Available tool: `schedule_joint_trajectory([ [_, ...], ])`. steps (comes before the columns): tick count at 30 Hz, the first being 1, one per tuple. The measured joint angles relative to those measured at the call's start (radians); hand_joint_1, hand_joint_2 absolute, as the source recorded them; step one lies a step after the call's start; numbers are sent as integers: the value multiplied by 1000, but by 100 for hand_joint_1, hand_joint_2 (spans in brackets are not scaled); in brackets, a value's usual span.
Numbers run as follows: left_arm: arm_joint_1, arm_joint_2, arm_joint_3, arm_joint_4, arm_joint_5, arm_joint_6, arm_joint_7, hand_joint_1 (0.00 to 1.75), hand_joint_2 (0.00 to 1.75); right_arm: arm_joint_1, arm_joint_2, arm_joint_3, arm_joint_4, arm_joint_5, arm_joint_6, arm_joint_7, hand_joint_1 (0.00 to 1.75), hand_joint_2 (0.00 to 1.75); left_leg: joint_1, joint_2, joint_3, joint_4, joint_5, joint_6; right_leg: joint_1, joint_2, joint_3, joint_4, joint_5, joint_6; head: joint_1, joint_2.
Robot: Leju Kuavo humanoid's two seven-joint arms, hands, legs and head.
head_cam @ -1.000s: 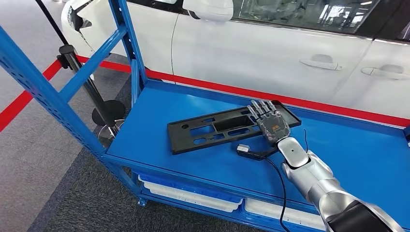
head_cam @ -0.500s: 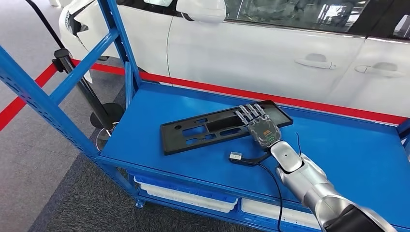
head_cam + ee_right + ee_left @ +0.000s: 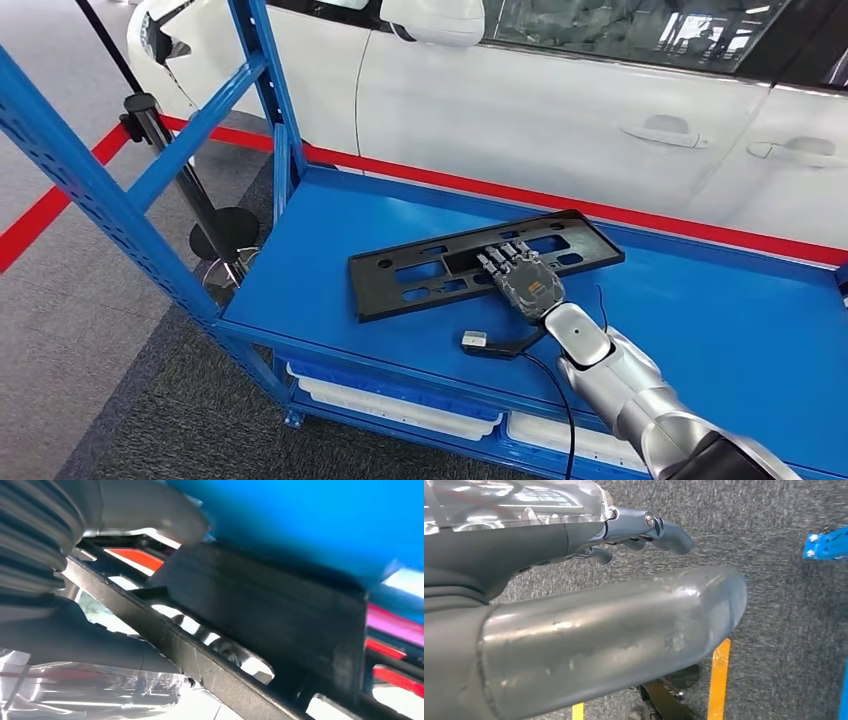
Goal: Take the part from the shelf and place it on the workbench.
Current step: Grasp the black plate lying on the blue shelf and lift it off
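A long black slotted plastic part (image 3: 485,262) is lying flat at the centre of the frame on the blue shelf (image 3: 330,270), in front of a white car (image 3: 560,110). The right hand (image 3: 520,280) is being laid over the part's middle; in the right wrist view the part (image 3: 260,630) is being clasped between thumb and fingers. The left hand (image 3: 574,605) is being seen above grey carpet, fingers open with nothing in them.
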Motion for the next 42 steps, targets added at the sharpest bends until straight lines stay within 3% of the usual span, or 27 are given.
schedule_joint_trajectory([
  [2, 0, -4, 0, 0, -1, 0, 0, 0, 0, 2, 5, 3, -3, 0, 1, -1, 172, 175, 0, 3, -4, -1, 1, -9, 8, -8, 17, -46, 3, -12, 0, 0],
  [5, 0, -4, 0, 0, -2, 0, 0, 0, 0, 8, 14, 7, -9, 0, 2, -1, 172, 175, 1, 5, -7, 4, -5, -27, 2, -8, 24, -72, 14, -13, 0, 0],
  [7, -1, -4, 0, 0, -3, 0, 0, 0, 0, 12, 16, 11, -11, 0, 4, -1, 172, 175, 0, 5, -39, 76, -53, -37, -5, -13, 32, -88, 22, -14, 0, 0],
  [9, 0, -5, 0, 0, -3, 0, 0, 0, 0, 15, 16, 15, -11, 0, 5, -2, 170, 175, 1, 7, -99, 203, -117, -44, -3, -17, 30, -86, 21, -16, 0, 0],
  [10, 2, -5, 0, 0, -2, 0, 0, 0, 0, 17, 16, 16, -12, 0, 6, -2, 169, 175, 2, 7, -121, 250, -133, -47, -3, -17, 29, -83, 20, -17, 0, 0],
  [11, 4, -5, 0, 0, -2, 0, 0, 0, 0, 17, 16, 17, -12, 0, 8, -1, 170, 175, 3, 7, -129, 265, -129, -50, -3, -17, 28, -80, 17, -16, 0, 0],
  [12, 5, -4, 1, 0, -2, 0, 0, 0, 0, 18, 16, 17, -13, -1, 12, -1, 171, 175, 5, 7, -117, 241, -106, -53, -5, -16, 28, -75, 14, -14, 0, 0],
  [14, 5, -4, 1, 0, -2, 0, 1, 0, 0, 18, 16, 17, -15, -4, 21, 1, 173, 175, 10, 5, -57, 118, -44, -57, -7, -14, 27, -61, 5, -6, 0, 0],
  [16, 4, -5, 2, 0, -2, 0, 2, 0, 0, 16, 16, 17, -18, -6, 30, 4, 174, 175, 10, 0, -15, 31, -16, -47, -5, -8, 25, -44, -6, 5, 0, 0],
  [19, 7, -6, 4, 0, -2, 0, 3, 0, 0, 12, 16, 17, -19, -12, 47, 8, 175, 175, 7, 0, -10, 18, -15, -21, -3, -3, 23, -38, -11, 18, 0, 0],
  [21, 6, -7, 6, 0, -2, 0, 3, 0, 0, 12, 16, 17, -19, -23, 55, 9, 175, 175, 9, 1, -8, 14, -8, -8, -6, 0, 11, -11, -33, 26, 0, 0],
  [24, 5, -9, 9, 0, 1, 1, 3, 0, 0, 22, 16, 14, -27, -91, 57, -31, 175, 175, 12, 1, -11, 13, -4, 0, -13, 10, -67, 162, -125, 36, 0, 0],
  [25, 6, -9, 13, 0, 3, 2, 4, 0, 0, 31, 16, 11, -37, -134, 57, -61, 175, 175, 12, 1, -12, 13, -4, 0, -14, 12, -95, 220, -144, 38, 0, 0],
  [26, 7, -9, 17, 0, 5, 3, 4, 0, 0, 43, 16, 6, -53, -180, 57, -92, 175, 175, 12, 1, -11, 13, -5, 0, -15, 13, -108, 248, -144, 38, 0, 0],
  [27, 8, -10, 21, 0, 6, 4, 4, 0, 0, 55, 14, 0, -74, -227, 60, -121, 175, 175, 12, 0, -9, 13, -6, 0, -15, 13, -104, 237, -125, 36, 0, 0],
  [29, 10, -13, 28, 0, 8, 6, 4, 0, 0, 77, 8, -6, -129, -311, 76, -168, 175, 175, 12, 0, -3, 12, -8, -3, -11, 9, -46, 113, -51, 22, 0, 0],
  [31, 12, -20, 38, 0, 12, 8, 3, 0, 0, 101, -7, -6, -211, -414, 97, -216, 175, 175, 10, 3, 0, 12, -12, -11, -1, 1, 10, -7, -9, 7, 0, 0],
  [33, 12, -26, 52, 0, 18, 13, 2, 0, 0, 135, -37, -4, -334, -557, 109, -277, 175, 175, 11, 6, -1, 10, -12, -22, 7, -2, 25, -40, -11, 0, 0, 0],
  [36, 17, -34, 75, 0, 25, 25, -3, 0, 0, 211, -103, -3, -585, -784, 109, -350, 175, 175, 11, 8, -3, 27, -31, -39, 2, -5, 38, -65, -3, -6, 0, 0],
  [37, 18, -37, 83, 0, 27, 27, -5, 0, 0, 242, -124, -4, -669, -847, 103, -365, 175, 175, 10, 8, -16, 62, -58, -44, -1, -8, 43, -74, 1, -8, 0, 0],
  [40, 23, -42, 102, 0, 28, 35, -7, 0, 0, 329, -164, -12, -882, -982, 87, -405, 175, 175, 10, 10, -96, 241, -157, -52, 0, -12, 39, -76, 1, -14, 0, 0],
  [41, 26, -43, 107, 0, 28, 37, -8, 0, 0, 352, -168, -17, -933, -1005, 85, -412, 175, 175, 10, 11, -111, 273, -165, -54, 1, -11, 36, -73, 0, -15, 0, 0],
  [42, 28, -43, 112, 0, 28, 38, -8, 0, 0, 371, -169, -23, -973, -1020, 84, -417, 175, 175, 10, 11, -108, 270, -153, -55, 1, -7, 33, -70, -1, -14, 0, 0],
])
